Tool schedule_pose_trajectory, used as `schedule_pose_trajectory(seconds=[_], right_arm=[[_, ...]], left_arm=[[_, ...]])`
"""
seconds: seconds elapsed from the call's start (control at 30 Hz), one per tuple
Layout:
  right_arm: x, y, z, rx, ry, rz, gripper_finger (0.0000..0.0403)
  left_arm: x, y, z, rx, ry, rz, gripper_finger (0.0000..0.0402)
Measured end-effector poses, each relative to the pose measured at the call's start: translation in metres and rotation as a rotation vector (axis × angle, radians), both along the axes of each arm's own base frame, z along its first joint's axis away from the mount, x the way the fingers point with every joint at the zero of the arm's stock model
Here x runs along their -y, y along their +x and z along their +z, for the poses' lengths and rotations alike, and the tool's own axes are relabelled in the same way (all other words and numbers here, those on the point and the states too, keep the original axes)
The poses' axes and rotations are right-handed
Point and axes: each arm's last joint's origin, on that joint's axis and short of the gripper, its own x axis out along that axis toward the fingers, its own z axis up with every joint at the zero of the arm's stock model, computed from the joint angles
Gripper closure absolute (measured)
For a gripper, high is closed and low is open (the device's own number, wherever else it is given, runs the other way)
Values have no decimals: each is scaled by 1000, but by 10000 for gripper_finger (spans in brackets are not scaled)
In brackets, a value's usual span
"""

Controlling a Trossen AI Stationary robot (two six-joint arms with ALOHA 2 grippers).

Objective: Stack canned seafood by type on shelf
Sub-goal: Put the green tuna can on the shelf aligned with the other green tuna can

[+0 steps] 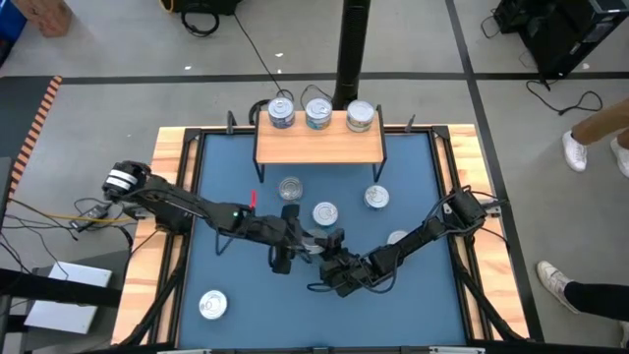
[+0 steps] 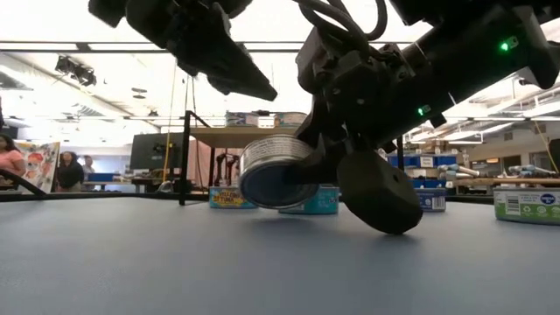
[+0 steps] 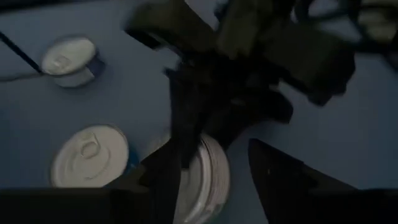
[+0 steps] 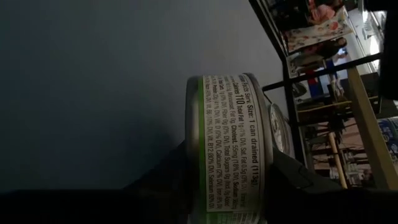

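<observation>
Silver-topped tin with green-edged white label clamped on edge between right gripper fingers, lifted above table's blue mat near centre. Left gripper just beside it, fingers apart, holding nothing. Light-wood shelf at far edge carries three tins in row. Loose tins on mat: three near shelf, one partly under right arm, one toward near-left corner.

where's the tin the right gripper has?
Mid-mat in the high view, the tin sits tilted in the right gripper, off the mat, beside the left gripper.
</observation>
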Motion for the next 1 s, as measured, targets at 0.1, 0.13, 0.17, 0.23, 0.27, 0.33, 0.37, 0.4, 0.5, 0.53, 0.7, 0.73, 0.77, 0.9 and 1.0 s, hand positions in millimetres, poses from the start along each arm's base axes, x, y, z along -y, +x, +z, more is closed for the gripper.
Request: schedule_pose_trajectory(seconds=[0.1, 0.13, 0.17, 0.23, 0.27, 0.33, 0.37, 0.4, 0.5, 0.53, 0.7, 0.73, 0.77, 0.9, 1.0], right_arm=[[0, 0, 0, -2, 0, 1, 261], [0, 0, 0, -2, 0, 2, 261], [0, 0, 0, -4, -3, 4, 261], [-1, 1, 2, -12, -13, 8, 261], [-1, 1, 3, -17, -23, 10, 261], [-3, 3, 6, -24, -50, 10, 261], [-4, 4, 8, -25, -53, 12, 261], [-4, 4, 11, -33, -56, 13, 261], [-3, 3, 23, -41, -67, 5, 261], [-2, 2, 27, -43, -78, -2, 261], [2, -4, 60, -38, -101, -25, 261], [4, -6, 66, -35, -109, -34, 261], [7, -8, 73, -36, -117, -41, 261], [26, -18, 99, -57, -164, -95, 261], [43, -24, 119, -62, -222, -152, 261]], left_arm=[[-4, -14, -3, 71, -48, 30, 211], [-5, -17, -3, 106, -63, 35, 211], [-6, -21, -4, 129, -73, 37, 211], [-8, -29, -3, 177, -95, 42, 211], [-9, -32, -3, 203, -112, 46, 211], [-11, -40, -3, 245, -127, 50, 211], [-12, -43, -3, 266, -132, 52, 211], [-13, -46, -2, 292, -140, 56, 211], [-16, -54, -2, 356, -149, 77, 211], [-16, -57, -3, 371, -151, 80, 211], [-21, -68, -8, 452, -163, 113, 211], [-21, -70, -10, 463, -165, 117, 211], [-21, -71, -11, 477, -168, 119, 211], [-23, -74, -13, 499, -169, 135, 211], [-23, -74, -13, 505, -164, 140, 211]])
